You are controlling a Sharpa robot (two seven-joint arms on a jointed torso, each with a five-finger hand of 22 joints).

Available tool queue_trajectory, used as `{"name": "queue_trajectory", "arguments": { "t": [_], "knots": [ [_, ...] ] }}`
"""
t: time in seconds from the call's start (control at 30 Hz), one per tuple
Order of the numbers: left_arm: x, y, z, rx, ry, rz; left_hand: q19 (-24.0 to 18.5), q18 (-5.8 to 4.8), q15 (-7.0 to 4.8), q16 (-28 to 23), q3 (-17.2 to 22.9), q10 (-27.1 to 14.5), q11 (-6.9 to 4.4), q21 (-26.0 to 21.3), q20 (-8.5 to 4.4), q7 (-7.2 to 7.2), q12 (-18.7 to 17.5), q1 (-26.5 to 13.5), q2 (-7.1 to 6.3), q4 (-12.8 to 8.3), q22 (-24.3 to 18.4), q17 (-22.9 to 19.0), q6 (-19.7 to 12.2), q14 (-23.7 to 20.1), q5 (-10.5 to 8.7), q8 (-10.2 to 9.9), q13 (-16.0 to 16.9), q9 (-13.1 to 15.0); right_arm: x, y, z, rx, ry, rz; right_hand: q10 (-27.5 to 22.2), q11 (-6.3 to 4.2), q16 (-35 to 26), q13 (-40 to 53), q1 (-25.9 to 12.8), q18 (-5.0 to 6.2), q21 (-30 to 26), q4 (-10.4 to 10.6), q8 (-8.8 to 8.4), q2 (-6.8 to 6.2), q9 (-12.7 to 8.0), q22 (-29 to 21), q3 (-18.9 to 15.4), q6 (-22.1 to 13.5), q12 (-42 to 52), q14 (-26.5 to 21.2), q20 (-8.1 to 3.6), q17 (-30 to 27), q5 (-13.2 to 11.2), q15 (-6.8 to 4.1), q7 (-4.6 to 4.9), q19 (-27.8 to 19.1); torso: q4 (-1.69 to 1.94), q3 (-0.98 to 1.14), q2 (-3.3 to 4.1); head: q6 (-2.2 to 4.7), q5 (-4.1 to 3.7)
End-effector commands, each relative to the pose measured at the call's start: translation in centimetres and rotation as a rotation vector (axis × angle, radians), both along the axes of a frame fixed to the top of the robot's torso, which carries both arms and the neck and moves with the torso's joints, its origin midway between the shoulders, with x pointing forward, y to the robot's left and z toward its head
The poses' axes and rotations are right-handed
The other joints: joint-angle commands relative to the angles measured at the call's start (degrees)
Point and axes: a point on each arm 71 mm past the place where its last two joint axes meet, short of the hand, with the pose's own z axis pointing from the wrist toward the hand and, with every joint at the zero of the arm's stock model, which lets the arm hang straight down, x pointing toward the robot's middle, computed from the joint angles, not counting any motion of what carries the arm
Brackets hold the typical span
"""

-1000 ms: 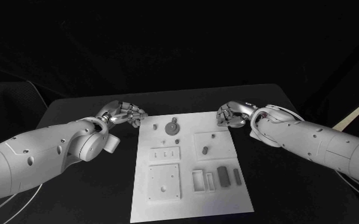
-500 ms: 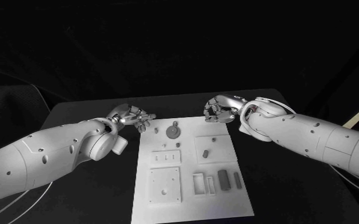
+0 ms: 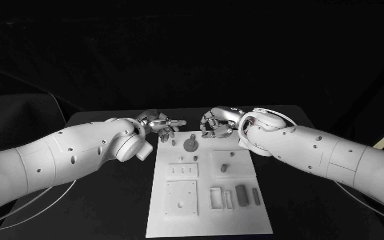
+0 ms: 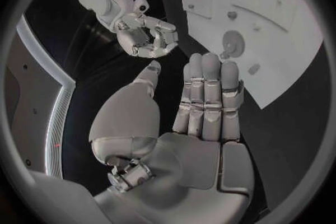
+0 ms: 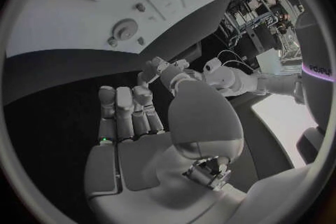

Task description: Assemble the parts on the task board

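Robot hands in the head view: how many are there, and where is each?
2. The left hand is at the task board's far left corner; the right hand is at its far edge, both empty.

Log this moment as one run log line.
left hand: open, far board edge | right hand: open, far board edge | task board: parts untouched

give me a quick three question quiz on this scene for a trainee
1. True or false: the left hand holds a part.
2. Which hand is nearer the round part on the task board? A) left hand B) right hand C) they look about equally near
3. Fill in: both hands sit at the board's ___ end, seen from the robot.

Key:
1. False; in the left wrist view its fingers lie straight with nothing in them.
2. C
3. far
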Motion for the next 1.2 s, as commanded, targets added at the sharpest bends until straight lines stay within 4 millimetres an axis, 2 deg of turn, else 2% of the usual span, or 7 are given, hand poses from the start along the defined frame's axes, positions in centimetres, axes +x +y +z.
{"name": "queue_trajectory", "arguments": {
  "t": [0.03, 0.2, 0.3, 0.57, 0.83, 1.2],
  "knots": [
    [-0.2, -0.7, 0.2, -0.021, 0.000, 0.059, -0.9, 0.75, 0.47, 0.2, -1.4, -2.4, 0.81, -0.1, 0.00, 0.20, -1.3, 0.6, 0.02, -0.9, -0.1, 1.1, -0.9, -2.0, 0.13, -1.4, -0.3, -0.6, -0.3, 1.2, -1.2, -0.051, 0.052, 0.001, 0.3, -0.19, 0.3, -0.1, 0.5, -0.23, 2.3, -0.3, 0.27, -0.25, 0.1, -0.1, 0.0, 1.9, 0.2, 0.4, -0.14, -0.1, -0.1, -0.05, 1.27, 0.3, 0.19, -0.35, -1.71, -0.44, 0.65],
    [-0.8, -1.9, -0.1, -0.027, 0.028, 0.032, -2.3, 0.43, 1.03, 0.0, -2.1, -4.1, 1.39, -0.6, 0.12, 0.26, -2.2, 1.6, 0.06, -1.5, -0.4, 1.8, -1.1, -4.1, 0.15, -1.9, -0.5, -0.9, -0.8, 2.6, -2.3, -0.071, 0.073, 0.011, 0.3, -0.19, 0.3, -0.1, 0.5, -0.22, 2.3, -0.3, 0.27, -0.28, 0.1, -0.1, 0.0, 1.9, 0.2, 0.4, -0.14, -0.1, -0.1, -0.05, 1.29, 0.3, 0.30, -0.50, -2.58, -1.01, 1.36],
    [-1.2, -2.3, -0.3, -0.021, 0.051, 0.005, -3.4, 0.11, 1.48, -0.2, -2.9, -5.2, 1.76, -1.1, 0.28, 0.30, -2.8, 1.5, -0.20, -1.5, -0.6, 2.2, -1.1, -5.5, 0.11, -2.2, -0.5, -1.1, -0.9, 2.9, -2.8, -0.076, 0.082, 0.010, 0.3, -0.20, 0.3, -0.1, 0.5, -0.22, 2.4, -0.3, 0.27, -0.29, 0.1, -0.1, 0.0, 1.9, 0.2, 0.4, -0.14, -0.1, -0.1, -0.05, 1.30, 0.3, 0.31, -0.49, -2.91, -1.18, 1.30],
    [-1.5, -2.4, -0.6, 0.058, 0.058, -0.015, -4.4, -0.17, 1.88, -0.4, -4.2, -6.2, 2.06, -1.5, 0.40, 0.39, -3.2, 1.1, -1.03, -1.5, -0.8, 2.6, -1.5, -6.7, 0.06, -2.6, -0.6, -1.3, -1.3, 3.4, -3.0, -0.070, 0.082, 0.016, 0.3, -0.20, 0.3, -0.1, 0.5, -0.22, 2.4, -0.3, 0.27, -0.28, 0.1, -0.1, 0.0, 1.9, 0.2, 0.4, -0.15, -0.1, -0.1, -0.05, 1.34, 0.3, 0.33, -0.35, -2.75, -1.14, 0.93],
    [-1.9, -2.6, -0.8, 0.155, 0.058, -0.018, -4.6, -0.14, 1.87, -0.1, -4.1, -6.1, 1.98, -1.4, 0.29, 0.33, -3.1, 2.6, -1.07, -2.2, -0.8, 3.0, -1.3, -6.9, 0.20, -2.5, -0.4, -1.4, -1.3, 3.4, -3.0, -0.068, 0.081, 0.012, 0.3, -0.21, 0.3, -0.1, 0.5, -0.22, 2.4, -0.3, 0.26, -0.27, 0.1, -0.1, 0.1, 2.0, 0.2, 0.4, -0.15, -0.1, -0.1, -0.06, 1.37, 0.3, 0.37, -0.29, -2.58, -1.17, 0.51],
    [-1.9, -2.8, -1.1, 0.225, 0.079, -0.010, -4.5, -0.13, 1.81, 0.1, -3.8, -5.9, 1.90, -1.2, 0.22, 0.29, -2.9, 3.9, -0.84, -2.7, -0.7, 3.4, -1.1, -6.9, 0.33, -2.5, -0.2, -1.4, -1.8, 3.9, -2.7, -0.056, 0.075, 0.018, 0.3, -0.22, 0.4, -0.1, 0.5, -0.22, 2.4, -0.2, 0.26, -0.28, 0.1, -0.1, 0.1, 2.0, 0.2, 0.4, -0.15, -0.1, -0.1, -0.06, 1.43, 0.3, 0.40, -0.28, -2.58, -1.45, 0.49]
  ]
}}
